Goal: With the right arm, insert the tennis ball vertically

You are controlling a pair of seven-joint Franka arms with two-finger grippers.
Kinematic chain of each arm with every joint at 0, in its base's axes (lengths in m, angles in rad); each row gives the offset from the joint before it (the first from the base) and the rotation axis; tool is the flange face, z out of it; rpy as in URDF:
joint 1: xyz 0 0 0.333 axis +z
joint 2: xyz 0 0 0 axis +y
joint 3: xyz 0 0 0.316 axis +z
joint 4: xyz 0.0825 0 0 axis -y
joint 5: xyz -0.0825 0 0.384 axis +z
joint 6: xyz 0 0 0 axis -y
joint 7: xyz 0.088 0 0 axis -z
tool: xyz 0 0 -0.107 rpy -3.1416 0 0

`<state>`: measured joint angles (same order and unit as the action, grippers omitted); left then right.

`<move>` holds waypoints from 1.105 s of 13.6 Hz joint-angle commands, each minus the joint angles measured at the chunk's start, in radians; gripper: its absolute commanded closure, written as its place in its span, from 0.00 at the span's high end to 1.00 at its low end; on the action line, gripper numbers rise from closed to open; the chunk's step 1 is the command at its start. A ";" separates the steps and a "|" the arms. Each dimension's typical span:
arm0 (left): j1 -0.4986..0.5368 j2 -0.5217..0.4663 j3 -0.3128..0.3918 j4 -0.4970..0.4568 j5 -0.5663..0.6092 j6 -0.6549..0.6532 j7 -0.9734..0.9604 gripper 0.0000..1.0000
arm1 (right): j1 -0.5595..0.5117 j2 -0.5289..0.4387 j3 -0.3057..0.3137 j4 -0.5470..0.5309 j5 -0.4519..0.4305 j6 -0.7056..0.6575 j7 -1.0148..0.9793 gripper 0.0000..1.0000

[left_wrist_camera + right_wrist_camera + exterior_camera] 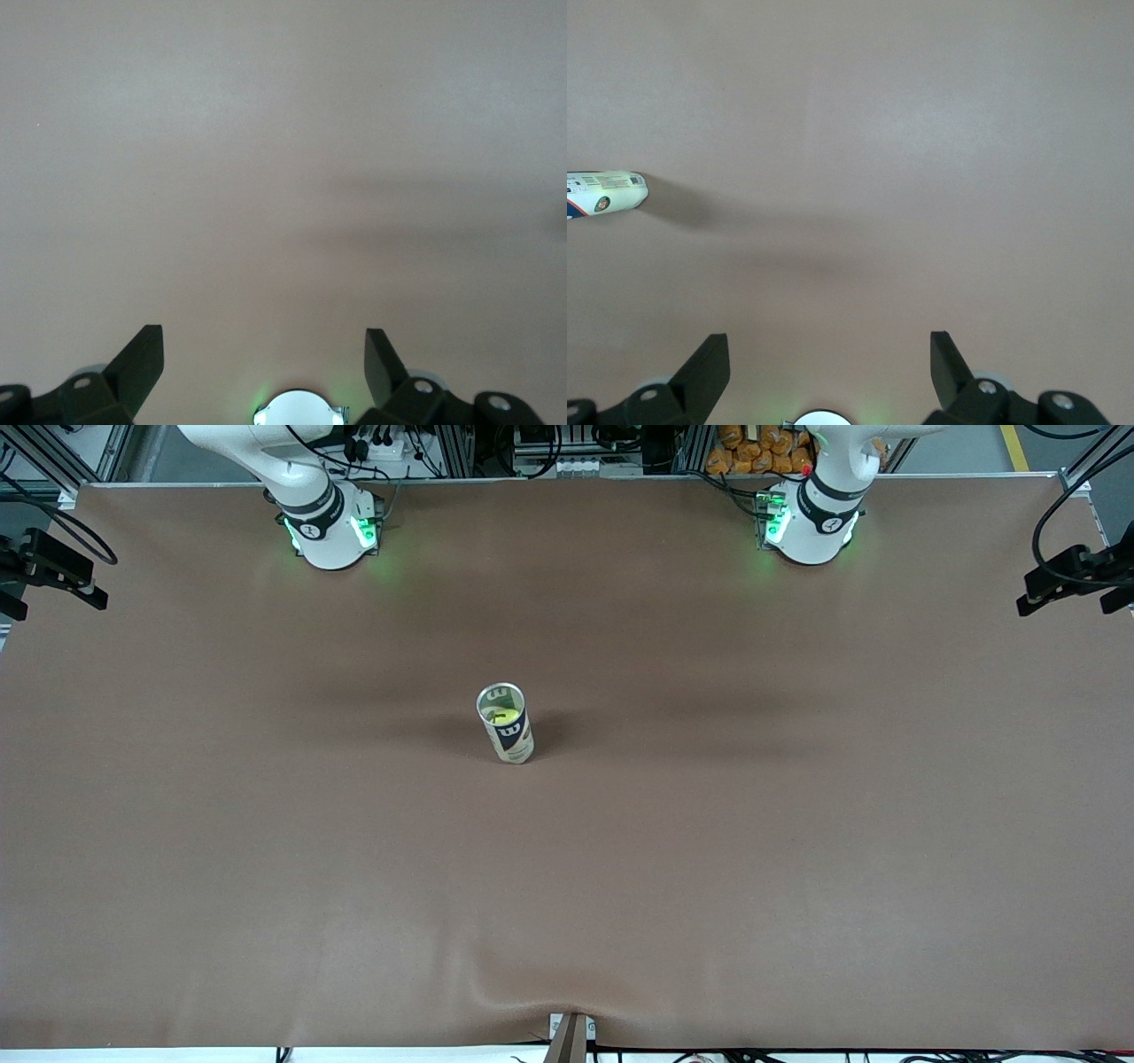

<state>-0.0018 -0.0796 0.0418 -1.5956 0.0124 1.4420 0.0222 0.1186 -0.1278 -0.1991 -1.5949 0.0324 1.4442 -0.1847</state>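
Can (505,724) upright mid-table (797,850) (tennis ball (504,716) inside), jaws spread, arms waiting

This is a robotics lab, set up as a test bench. A wide surface (266,850) under a plain brown cover fills the front view. At 11 and 1 o'clock stand two white robot arm bases (330,530) with green status lights. Along 12 o'clock run aluminium frame profiles (461,450), cable bundles and a power strip (383,444). Black open gripper fingers (1067,577) flank the edges at 3 and 9 o'clock.
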 commanded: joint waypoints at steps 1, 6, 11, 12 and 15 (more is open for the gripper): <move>0.006 -0.012 -0.028 -0.009 -0.011 0.018 -0.039 1.00 | 0.016 0.007 0.009 0.016 0.009 -0.005 -0.006 1.00; 0.011 -0.011 -0.023 -0.011 -0.057 0.018 -0.047 1.00 | 0.061 0.022 0.009 0.010 -0.017 -0.002 -0.009 1.00; 0.009 -0.011 -0.030 -0.007 -0.048 0.017 -0.090 1.00 | 0.041 0.028 0.003 0.007 -0.031 -0.002 0.072 1.00; 0.009 -0.006 -0.030 -0.003 -0.042 0.017 -0.067 1.00 | 0.041 0.025 0.003 0.007 -0.031 -0.002 0.114 1.00; 0.009 -0.002 -0.025 -0.001 -0.042 0.017 -0.024 1.00 | 0.042 0.027 0.004 0.007 -0.032 0.002 0.120 1.00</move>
<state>0.0027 -0.0771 0.0198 -1.5976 -0.0309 1.4519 -0.0188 0.1657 -0.1009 -0.2009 -1.5949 0.0115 1.4461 -0.0886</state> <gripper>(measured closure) 0.000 0.000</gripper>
